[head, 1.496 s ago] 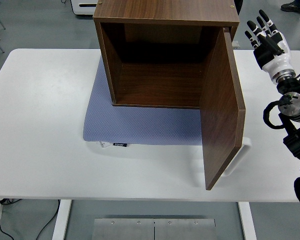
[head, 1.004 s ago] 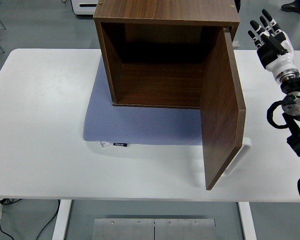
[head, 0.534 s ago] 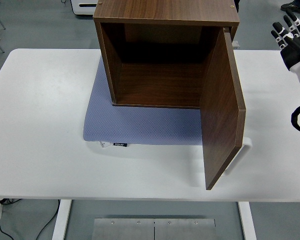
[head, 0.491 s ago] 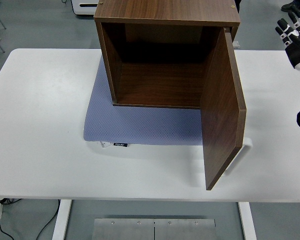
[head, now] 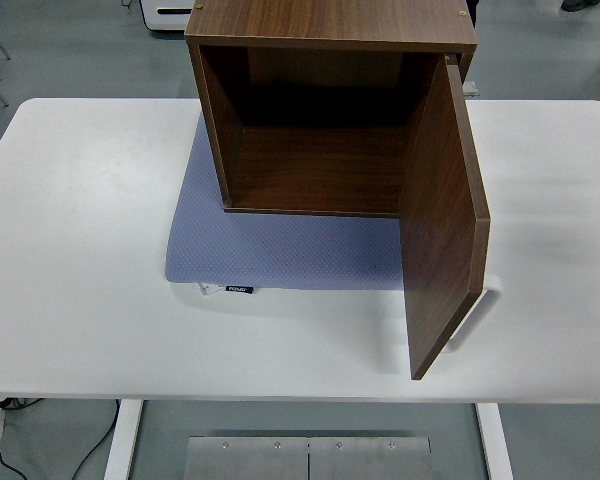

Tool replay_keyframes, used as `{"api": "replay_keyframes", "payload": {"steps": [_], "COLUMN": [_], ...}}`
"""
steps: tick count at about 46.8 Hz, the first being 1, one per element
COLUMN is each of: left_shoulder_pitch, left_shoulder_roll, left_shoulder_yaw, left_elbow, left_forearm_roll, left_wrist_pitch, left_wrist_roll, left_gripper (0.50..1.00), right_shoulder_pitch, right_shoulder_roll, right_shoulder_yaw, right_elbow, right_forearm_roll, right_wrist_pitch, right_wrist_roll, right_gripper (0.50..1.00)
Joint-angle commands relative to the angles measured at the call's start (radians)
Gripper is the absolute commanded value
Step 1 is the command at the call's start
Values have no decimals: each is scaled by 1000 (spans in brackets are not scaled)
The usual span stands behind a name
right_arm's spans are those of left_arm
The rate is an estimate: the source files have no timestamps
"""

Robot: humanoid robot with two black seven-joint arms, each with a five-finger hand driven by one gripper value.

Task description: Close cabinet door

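A dark brown wooden cabinet (head: 330, 25) stands at the back middle of the white table (head: 80, 250), on a blue-grey mat (head: 280, 250). Its inside is empty. Its door (head: 442, 230) is hinged on the right side and stands wide open, swung out toward the table's near edge. A white handle (head: 480, 310) shows on the door's outer face, low on the right. Neither of my hands is in view.
The mat sticks out in front of the cabinet, with a small black label (head: 239, 289) at its near edge. A grey metal plate (head: 308, 458) lies on the floor below the table's near edge.
My right hand, raised with spread fingers at the right of the cabinet, has drawn back to the right and gone out of view. The door has not moved.
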Motion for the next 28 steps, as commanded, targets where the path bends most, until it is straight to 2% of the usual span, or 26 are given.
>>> {"api": "replay_keyframes", "payload": {"steps": [1,6,16,28], "left_shoulder_pitch": [0,0,0,0], "left_shoulder_roll": [0,0,0,0], "left_shoulder_yaw": [0,0,0,0], "left_elbow": [0,0,0,0], "left_forearm_roll": [0,0,0,0], "left_wrist_pitch": [0,0,0,0], "left_wrist_roll": [0,1,0,0], "left_gripper": [1000,1000,1000,1000], "right_shoulder_pitch": [-31,-55,-137,-239], "right_shoulder_roll": [-67,-135,-178,-342], "right_shoulder_yaw": [-21,-32,-42,-59], "right_elbow": [62,116,181,386], "right_forearm_roll": [0,1,-3,-3], "right_wrist_pitch": [10,16,48,80], "right_wrist_roll": [0,0,0,2], "right_gripper": [1000,1000,1000,1000]}}
